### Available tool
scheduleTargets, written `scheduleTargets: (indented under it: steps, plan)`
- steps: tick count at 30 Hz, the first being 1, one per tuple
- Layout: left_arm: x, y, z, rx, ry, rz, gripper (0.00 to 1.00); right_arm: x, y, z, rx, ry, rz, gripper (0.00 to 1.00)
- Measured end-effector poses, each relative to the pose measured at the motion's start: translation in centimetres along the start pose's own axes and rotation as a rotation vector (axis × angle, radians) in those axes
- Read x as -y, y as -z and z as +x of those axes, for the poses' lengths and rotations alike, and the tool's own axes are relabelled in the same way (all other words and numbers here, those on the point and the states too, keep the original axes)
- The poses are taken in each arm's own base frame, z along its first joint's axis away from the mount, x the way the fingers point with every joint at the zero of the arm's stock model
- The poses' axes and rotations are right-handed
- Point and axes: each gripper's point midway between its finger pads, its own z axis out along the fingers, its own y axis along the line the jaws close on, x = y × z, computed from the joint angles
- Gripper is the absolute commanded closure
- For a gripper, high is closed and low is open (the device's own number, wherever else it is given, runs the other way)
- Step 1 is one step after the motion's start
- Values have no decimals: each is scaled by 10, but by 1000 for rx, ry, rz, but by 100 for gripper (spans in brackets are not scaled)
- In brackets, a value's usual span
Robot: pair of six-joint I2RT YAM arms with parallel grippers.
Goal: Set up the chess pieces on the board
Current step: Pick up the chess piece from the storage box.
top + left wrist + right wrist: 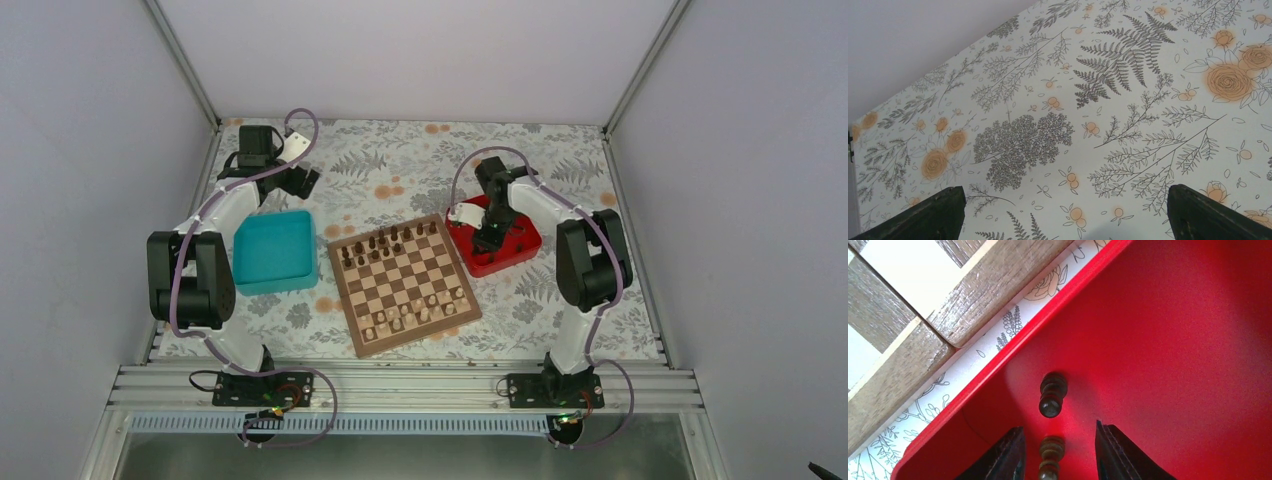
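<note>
The board (348, 300) lies mid-table, with dark chess pieces (390, 243) on its far rows and pale ones (415, 312) on its near rows. My right gripper (487, 243) hangs low inside the red tray (524, 252). In the right wrist view it (1058, 450) is open, and a dark piece (1050, 460) lies between the fingers with a gap on each side. A second dark piece (1052, 395) lies just ahead on the tray floor (1173, 340). A side edge of the board (993, 285) shows beyond the tray's rim. My left gripper (290, 180) (1064, 192) is open over bare cloth, holding nothing.
A teal tray (272, 250) sits left of the board, under the left arm's forearm. The floral tablecloth (1058, 100) covers the table. White walls and metal frame posts close in the back and both sides.
</note>
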Motion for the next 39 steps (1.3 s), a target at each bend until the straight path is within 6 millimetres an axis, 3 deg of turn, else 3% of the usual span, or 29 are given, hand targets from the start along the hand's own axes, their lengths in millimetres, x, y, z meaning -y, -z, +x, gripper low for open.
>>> scheduleTargets:
  steps: [21,31,39]
  plan:
    - [0,-2,0,-22,-8,-18,0,-2,-15,-1,55,35,-81,67]
    - [1,-4,1,-27,-9,-16,0,1,-16,-5,74,47,-72,91]
    - [2,-4,0,-27,-11,-15,0,5,-15,-4,73,45,-57,94]
